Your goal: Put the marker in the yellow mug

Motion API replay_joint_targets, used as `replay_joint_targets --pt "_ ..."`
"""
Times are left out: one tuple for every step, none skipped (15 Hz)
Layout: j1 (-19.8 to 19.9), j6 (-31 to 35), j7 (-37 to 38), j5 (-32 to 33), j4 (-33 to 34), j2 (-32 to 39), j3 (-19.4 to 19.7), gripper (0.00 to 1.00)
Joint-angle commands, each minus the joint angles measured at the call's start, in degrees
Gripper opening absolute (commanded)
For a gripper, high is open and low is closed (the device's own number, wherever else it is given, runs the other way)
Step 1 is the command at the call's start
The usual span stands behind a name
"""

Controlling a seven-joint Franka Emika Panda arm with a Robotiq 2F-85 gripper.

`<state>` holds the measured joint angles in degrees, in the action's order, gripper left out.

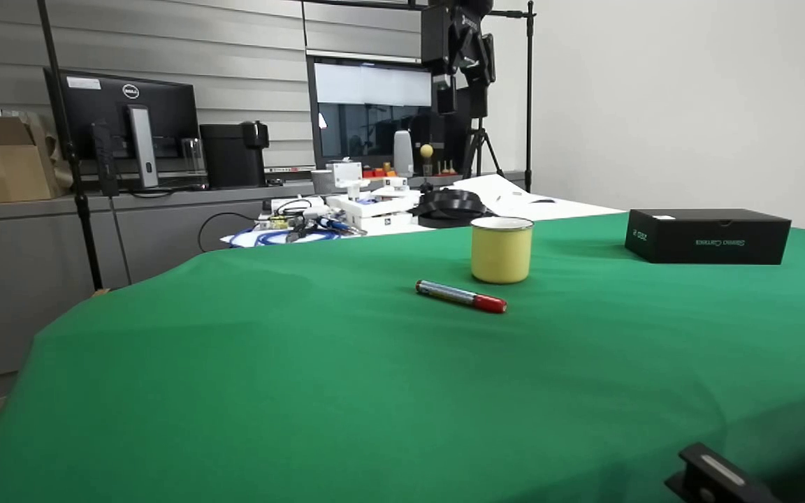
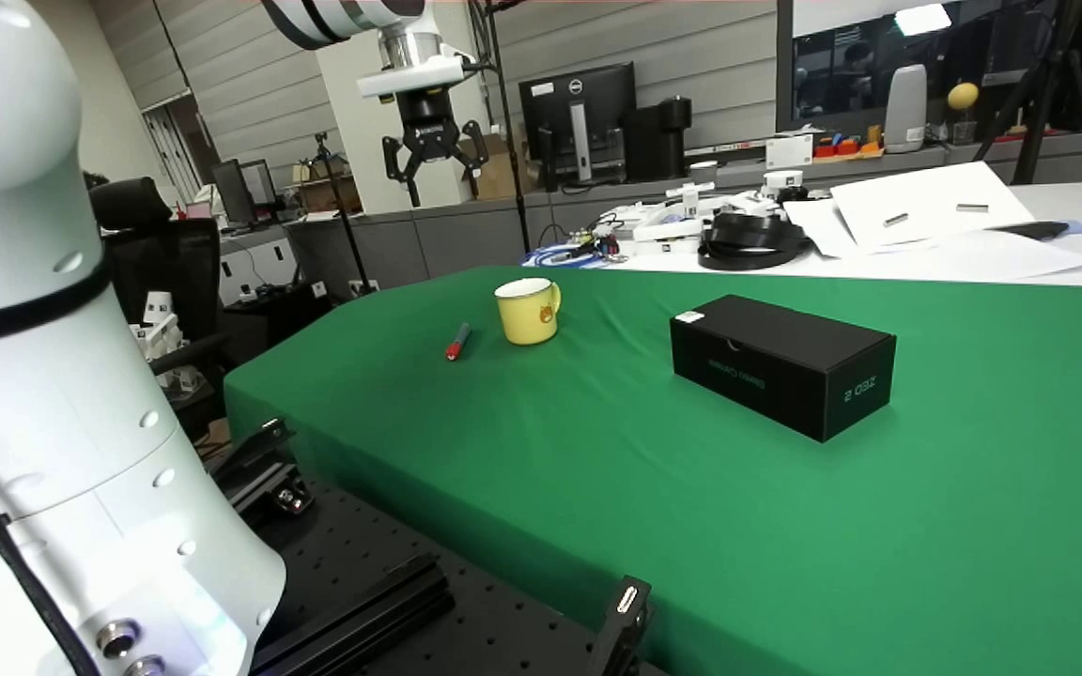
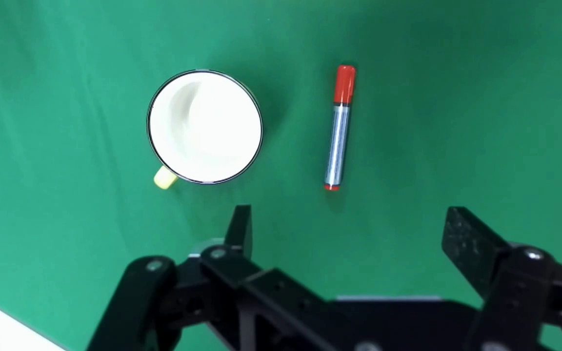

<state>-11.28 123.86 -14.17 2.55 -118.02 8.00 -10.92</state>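
One marker (image 3: 338, 141), well below spread fingers (image 3: 473, 247)

- The marker (image 3: 339, 134) was capped in red, its barrel finished in silvery blue with lengthwise streaks.
- The yellow mug (image 2: 520, 319) was lined in white and rimmed in black; a small brownish figure (image 2: 546, 314) was seen on its side.
- The box (image 2: 780, 368) was coloured black, lettered in green and marked with a small white label (image 2: 689, 316).
- The tabletop (image 1: 305, 391) was covered in plain green.
- The hand (image 3: 349, 222) was finished in black.
- The arm (image 2: 81, 413) was coloured white and ringed in black.
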Motion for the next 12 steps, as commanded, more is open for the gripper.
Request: replay_joint_targets --pt "0.22 -0.20 0.08 0.04 0.18 0.03 -0.26 1.00" --pt "0.21 -0.19 0.09 0.04 0.18 0.03 -0.26 1.00" --pt "0.22 -0.19 0.09 0.04 0.18 0.03 -0.26 1.00" --pt "0.22 -0.18 0.10 0.04 0.18 0.03 -0.26 1.00" --pt "0.21 -0.18 0.11 0.04 0.18 0.03 -0.26 1.00" --pt "0.21 -0.18 0.11 0.04 0.18 0.03 -0.26 1.00" --pt "-0.07 0.40 1.01 0.80 0.07 0.39 -0.26 1.00" --pt "-0.52 2.03 2.56 2.14 -0.41 1.17 -0.28 1.00" --pt "-0.78 3.08 3.27 2.84 -0.63 1.91 -0.35 1.00" --pt "-1.02 4.38 3.60 3.09 -0.89 2.99 -0.51 1.00" --pt "-1.14 5.77 2.94 2.48 -1.09 4.20 -0.79 1.00" --pt "-1.32 7.41 3.03 2.07 -1.23 5.60 -0.99 1.00"
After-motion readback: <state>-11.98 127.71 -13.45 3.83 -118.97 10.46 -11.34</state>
